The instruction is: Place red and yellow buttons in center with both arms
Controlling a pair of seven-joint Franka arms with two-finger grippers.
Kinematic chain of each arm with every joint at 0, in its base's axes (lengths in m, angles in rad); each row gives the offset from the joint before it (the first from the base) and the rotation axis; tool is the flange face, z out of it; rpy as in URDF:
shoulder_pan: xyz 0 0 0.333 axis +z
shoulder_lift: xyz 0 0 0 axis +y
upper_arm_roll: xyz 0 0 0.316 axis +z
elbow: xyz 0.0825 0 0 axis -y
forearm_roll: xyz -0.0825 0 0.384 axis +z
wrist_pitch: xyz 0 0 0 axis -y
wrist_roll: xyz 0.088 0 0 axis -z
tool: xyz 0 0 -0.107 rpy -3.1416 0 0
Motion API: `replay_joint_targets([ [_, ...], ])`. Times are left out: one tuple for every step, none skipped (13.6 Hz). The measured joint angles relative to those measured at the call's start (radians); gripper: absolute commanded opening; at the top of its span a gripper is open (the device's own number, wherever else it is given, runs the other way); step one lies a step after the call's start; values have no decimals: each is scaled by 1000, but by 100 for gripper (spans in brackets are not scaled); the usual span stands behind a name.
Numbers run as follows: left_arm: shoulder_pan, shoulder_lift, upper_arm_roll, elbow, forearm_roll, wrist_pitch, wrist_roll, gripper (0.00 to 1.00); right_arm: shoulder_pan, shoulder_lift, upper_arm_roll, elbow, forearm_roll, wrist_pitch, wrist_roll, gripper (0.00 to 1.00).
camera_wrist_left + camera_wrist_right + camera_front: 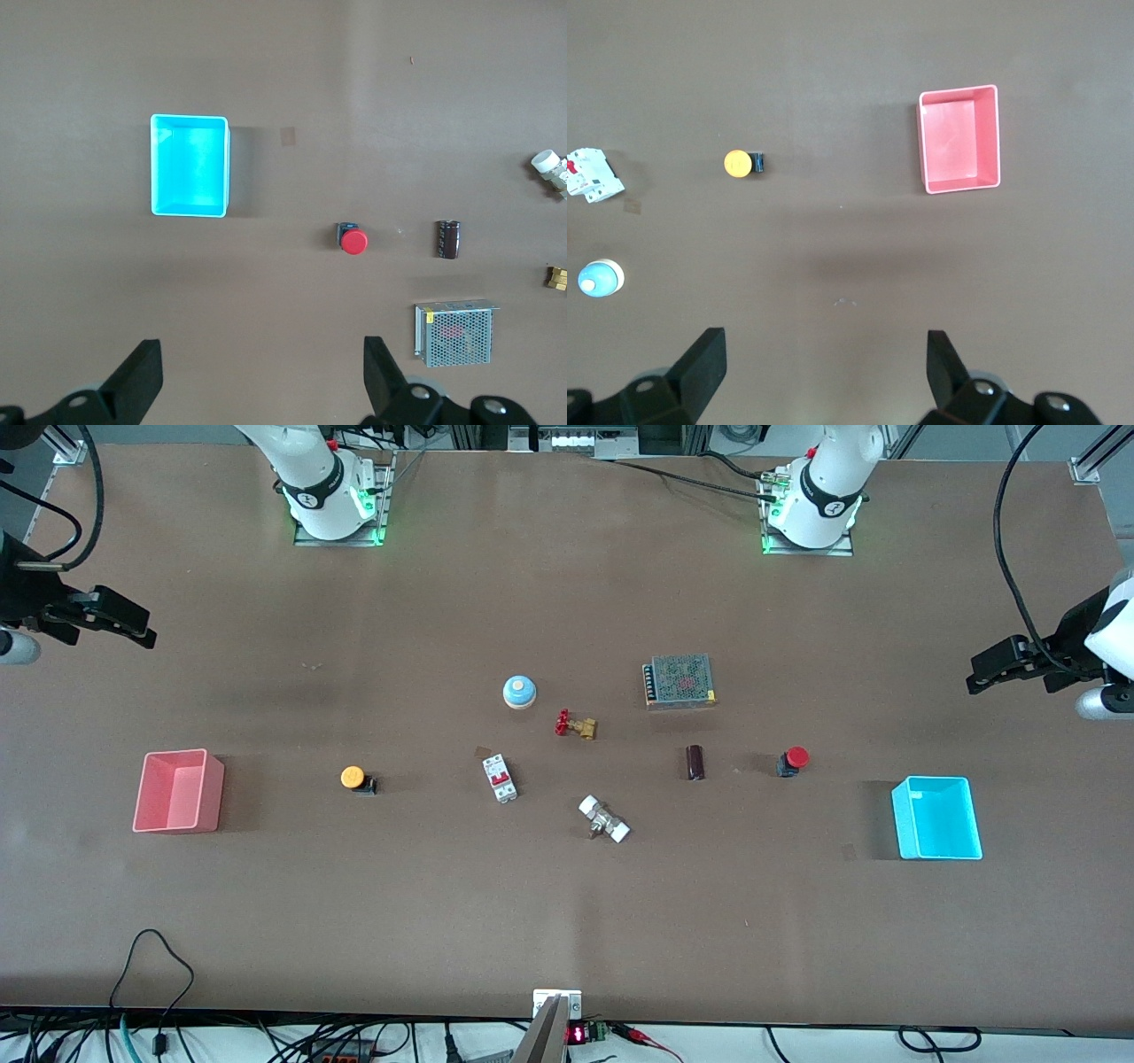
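Both buttons lie apart from the middle cluster around the brass valve [577,725]: yellow button [353,778] toward the pink bin [177,791], red button [795,759] toward the blue bin [937,817]. Left gripper [997,671] and right gripper [120,624] hover spread wide; each needs lowering onto its button

Left arm: base at the table's back edge, arm raised and swung out past its own end of the table. The left gripper [979,676] is held high over the table edge at that end, and its fingers [142,376] are spread wide apart with nothing between them.

Right arm: mirrored pose, raised and swung out to its own end. The right gripper [142,627] is held high over that table edge, with its fingers [704,363] likewise spread wide and nothing held.
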Motion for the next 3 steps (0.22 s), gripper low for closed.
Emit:
replay_joint_targets([
  [0, 0, 0, 0, 0, 0, 0, 100, 0, 1, 1, -4, 0, 0, 0, 100],
  [0, 0, 0, 0, 0, 0, 0, 100, 0, 3, 1, -5, 0, 0, 0, 100],
  [0, -1, 0, 0, 0, 0, 0, 100, 0, 3, 1, -5, 0, 0, 0, 100],
])
